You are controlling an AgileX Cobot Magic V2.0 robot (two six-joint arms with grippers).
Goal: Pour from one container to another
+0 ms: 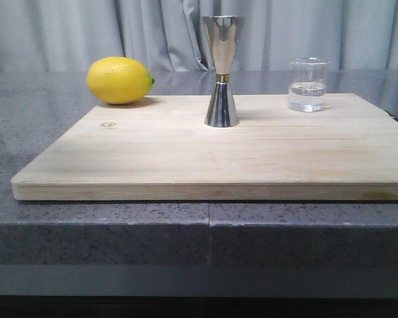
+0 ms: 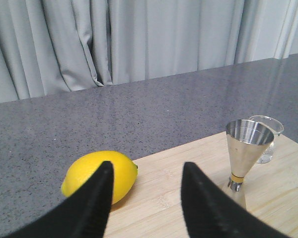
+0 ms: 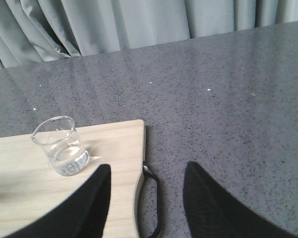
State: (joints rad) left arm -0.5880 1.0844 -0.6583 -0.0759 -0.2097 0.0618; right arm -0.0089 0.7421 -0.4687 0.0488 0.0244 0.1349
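Right wrist view shows my right pincer [image 3: 144,198] released, glass beaker [image 3: 61,146] just ahead, ungrasped; next I'd grasp with my left pincer instead.

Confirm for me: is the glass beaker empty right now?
No. The front view shows clear liquid filling the lower part of the glass beaker standing on the wooden cutting board.

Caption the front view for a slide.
Lemon, steel jigger and part-filled glass beaker stand apart on a wooden board.
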